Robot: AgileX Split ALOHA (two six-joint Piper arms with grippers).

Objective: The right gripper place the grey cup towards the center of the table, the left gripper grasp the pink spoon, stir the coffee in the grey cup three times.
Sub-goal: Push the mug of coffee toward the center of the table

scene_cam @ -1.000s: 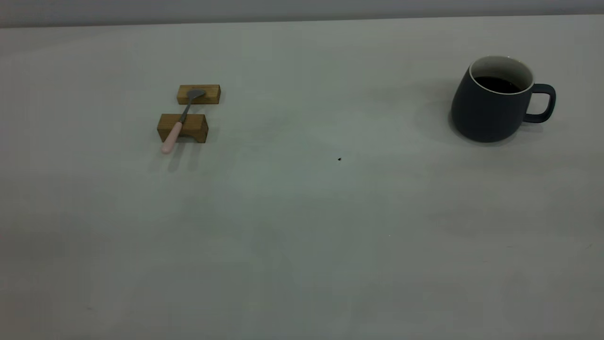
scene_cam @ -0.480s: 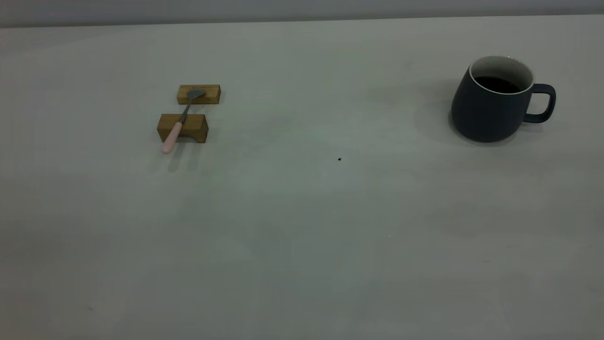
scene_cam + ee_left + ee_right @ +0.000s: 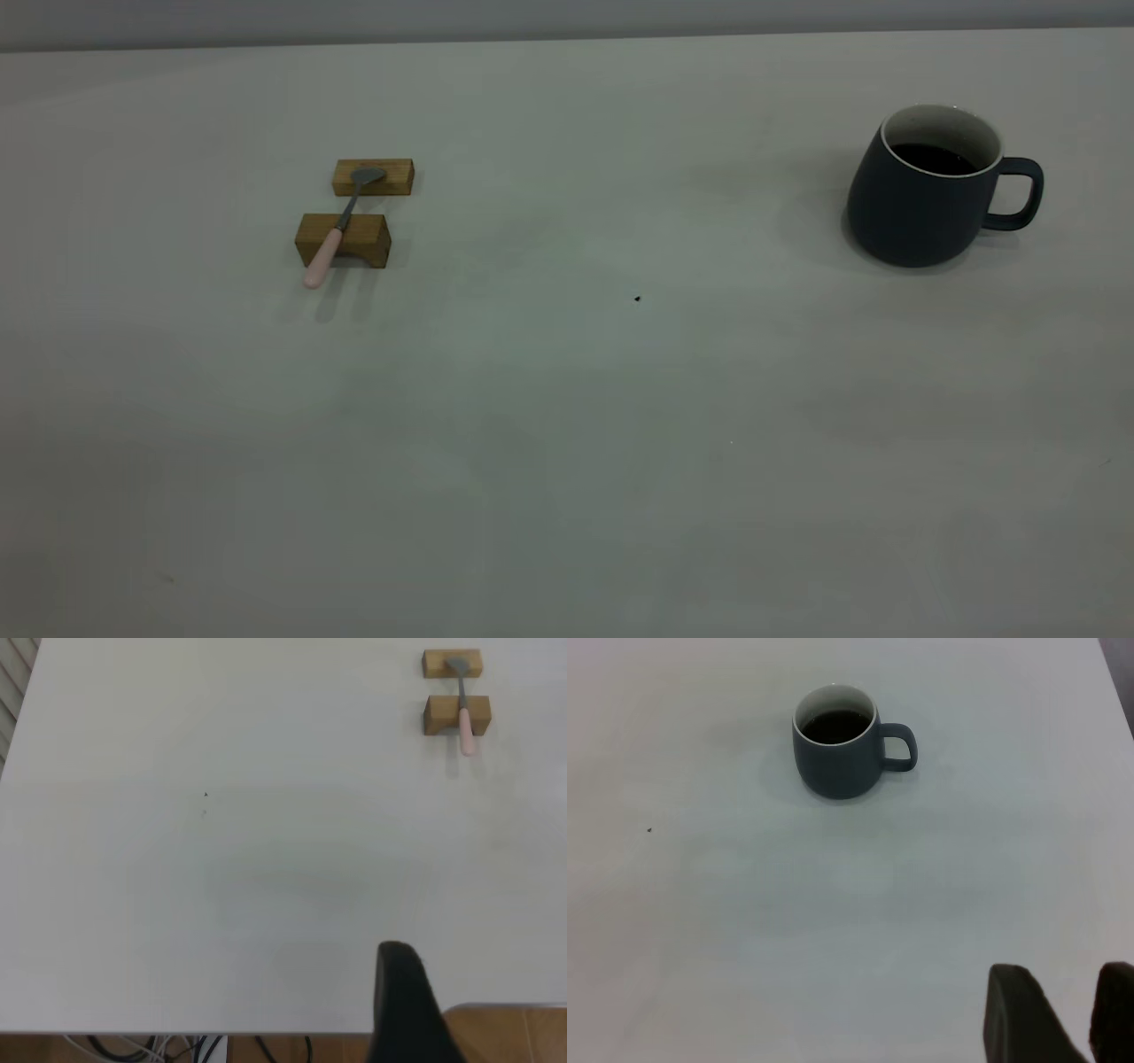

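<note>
Plain off-white worktop (image 3: 567,425), grey cup (image 3: 837,744) stood well apart from the right claw (image 3: 1067,1014), fingers slightly parted, holding nothing, left claw's (image 3: 403,1001) opening impossible to tell.

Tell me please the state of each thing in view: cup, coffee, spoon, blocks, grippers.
grey cup: upright, at the table's right side, untouched.
coffee: inside the cup, well below the rim.
pink spoon: lying across both wooden blocks, not grasped.
right gripper: open, far from the cup.
left gripper: far from the spoon, holding nothing.
</note>
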